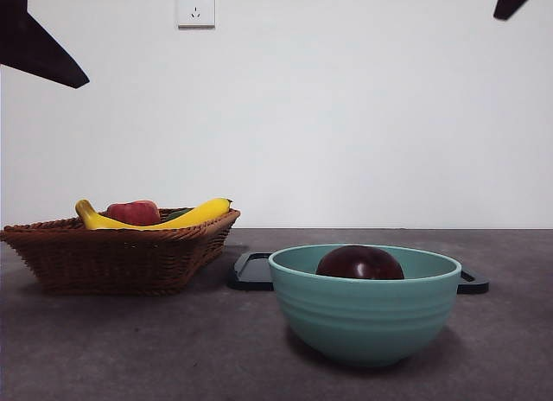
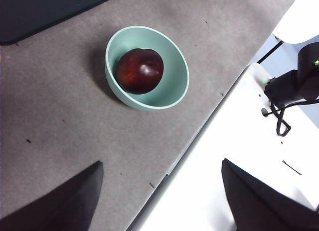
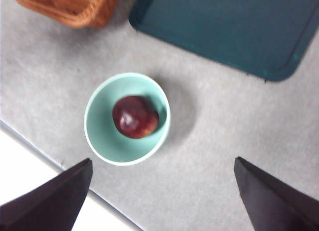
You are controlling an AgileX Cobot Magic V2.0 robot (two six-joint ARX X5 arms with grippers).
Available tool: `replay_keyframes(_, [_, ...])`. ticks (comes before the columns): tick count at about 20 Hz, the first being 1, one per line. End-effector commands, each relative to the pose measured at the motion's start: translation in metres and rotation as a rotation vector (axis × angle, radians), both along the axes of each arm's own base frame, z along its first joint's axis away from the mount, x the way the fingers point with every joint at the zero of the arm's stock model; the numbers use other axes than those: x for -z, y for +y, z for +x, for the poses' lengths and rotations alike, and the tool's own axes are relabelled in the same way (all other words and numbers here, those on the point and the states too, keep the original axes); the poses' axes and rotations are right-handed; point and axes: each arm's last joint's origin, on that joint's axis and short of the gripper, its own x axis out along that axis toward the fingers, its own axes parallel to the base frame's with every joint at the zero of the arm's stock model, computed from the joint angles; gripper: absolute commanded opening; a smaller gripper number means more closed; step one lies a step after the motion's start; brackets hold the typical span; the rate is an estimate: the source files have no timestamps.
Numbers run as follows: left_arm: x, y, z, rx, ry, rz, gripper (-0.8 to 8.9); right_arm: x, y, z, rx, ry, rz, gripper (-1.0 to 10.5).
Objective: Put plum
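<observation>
Both pairs of fingers stand spread and empty, high above the table — you've nothing to hold, since the plum (image 1: 359, 263) already sits inside the green bowl (image 1: 364, 319).

On your bench (image 1: 104, 349) sits a teal bowl (image 1: 363, 319), a dark tray (image 1: 252, 271) behind it, and a wicker basket (image 1: 117, 254) (banana (image 1: 194, 215) and apple (image 1: 134, 213) inside).

One plum (image 1: 359, 263), one bowl (image 1: 364, 315), one basket (image 1: 117, 256)
</observation>
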Motion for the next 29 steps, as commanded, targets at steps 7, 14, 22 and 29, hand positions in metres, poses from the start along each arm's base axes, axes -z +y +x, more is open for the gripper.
replay_keyframes(7, [-0.004,-0.002,0.0,0.008,-0.011,-0.014,3.73,0.063,0.026,0.011,0.006,0.05,0.146,3.8])
replay_keyframes(14, [-0.004,-0.002,0.001,0.007,-0.018,-0.017,3.73,0.1,0.047,0.018,0.05,0.035,0.048,3.0])
replay_keyframes(22, [-0.005,-0.003,0.002,0.007,-0.03,-0.025,3.73,0.137,0.071,0.045,0.05,0.086,-0.019,1.9])
replay_keyframes(29, [-0.005,-0.003,0.002,0.008,-0.031,-0.025,3.73,0.141,0.073,0.049,0.062,0.074,-0.033,0.4])
